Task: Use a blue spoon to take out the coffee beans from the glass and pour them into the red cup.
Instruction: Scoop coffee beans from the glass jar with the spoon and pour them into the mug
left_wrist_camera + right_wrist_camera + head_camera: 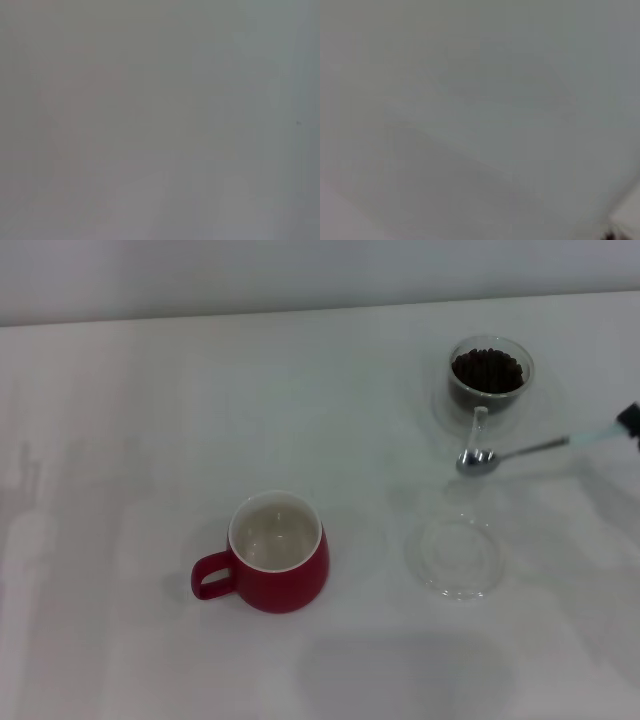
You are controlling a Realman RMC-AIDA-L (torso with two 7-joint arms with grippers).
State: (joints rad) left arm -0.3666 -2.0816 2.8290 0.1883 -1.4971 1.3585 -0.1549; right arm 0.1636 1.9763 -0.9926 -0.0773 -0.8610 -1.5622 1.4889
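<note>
The red cup point(280, 558) stands upright near the middle of the white table, its cream inside empty and its loop handle pointing left. At the far right the glass point(490, 375) holds a heap of coffee beans point(487, 370), its clear handle facing the front. The blue spoon point(478, 461) is held above the table just in front of that glass, silver bowl empty and toward the cup, pale blue handle end reaching the right edge. There a dark tip of my right gripper point(630, 422) is shut on the handle. My left gripper is out of view. Both wrist views show only blank grey surface.
A flat clear glass saucer point(457, 556) lies on the table point(120, 440) in front of the spoon, to the right of the red cup. A pale wall runs along the table's far edge.
</note>
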